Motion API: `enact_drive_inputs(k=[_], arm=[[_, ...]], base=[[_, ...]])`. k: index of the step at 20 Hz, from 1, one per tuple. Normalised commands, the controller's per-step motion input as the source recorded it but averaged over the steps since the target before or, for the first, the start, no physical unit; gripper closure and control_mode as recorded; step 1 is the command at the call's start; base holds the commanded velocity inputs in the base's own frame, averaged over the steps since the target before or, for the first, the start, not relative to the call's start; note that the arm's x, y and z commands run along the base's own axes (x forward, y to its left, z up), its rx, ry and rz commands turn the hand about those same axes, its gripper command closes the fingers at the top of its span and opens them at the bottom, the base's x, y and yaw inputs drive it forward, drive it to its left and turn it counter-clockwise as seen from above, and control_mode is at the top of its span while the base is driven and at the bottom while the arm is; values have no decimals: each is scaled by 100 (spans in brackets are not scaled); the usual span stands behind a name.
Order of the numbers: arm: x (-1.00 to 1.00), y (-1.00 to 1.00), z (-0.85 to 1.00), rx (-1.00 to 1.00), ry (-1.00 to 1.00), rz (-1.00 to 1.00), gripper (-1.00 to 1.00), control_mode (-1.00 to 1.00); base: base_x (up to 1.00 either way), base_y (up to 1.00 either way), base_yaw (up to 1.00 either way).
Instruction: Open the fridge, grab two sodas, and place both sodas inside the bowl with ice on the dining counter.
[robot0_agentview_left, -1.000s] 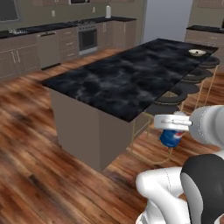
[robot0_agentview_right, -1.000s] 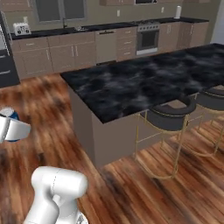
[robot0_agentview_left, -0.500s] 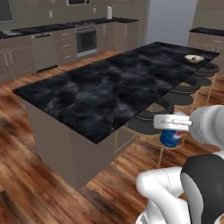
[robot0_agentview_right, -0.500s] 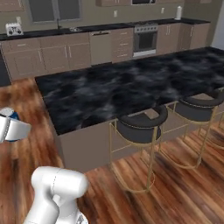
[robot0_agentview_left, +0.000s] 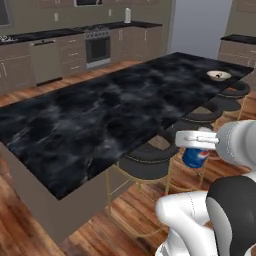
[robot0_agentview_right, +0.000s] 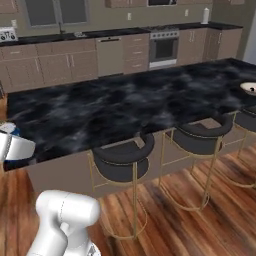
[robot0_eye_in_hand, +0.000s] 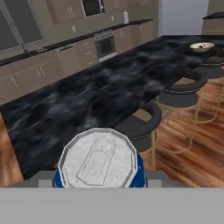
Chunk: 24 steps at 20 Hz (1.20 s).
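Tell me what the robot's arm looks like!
The arm is smooth and glossy white, built from fat rounded tube shapes. Its joints are dark, nearly black, like the big one at the lower right of the left base view. The gripper is a flat pale grey-white block.

The counter (robot0_agentview_left: 95, 120) has a glossy black veined marble top; the can (robot0_eye_in_hand: 99, 162) has a dull silver metal lid; the floor (robot0_agentview_right: 190, 225) is polished wood; the stools (robot0_agentview_right: 122, 160) have gold metal legs.

Oven (robot0_agentview_left: 98, 48) among brown cabinets (robot0_agentview_right: 55, 62)
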Motion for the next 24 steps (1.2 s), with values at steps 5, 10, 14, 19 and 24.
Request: enact_drive_inputs(k=[5,10,14,19,24], arm=[[0,0,0,0,0,0,100,100],[0,0,0,0,0,0,100,100],[0,0,0,0,0,0,100,100],[0,0,0,0,0,0,100,100],[0,0,0,0,0,0,100,100]], base=[[45,-100,14],[43,-100,14],[42,-100,15],[41,-100,15],[40,-100,16]])
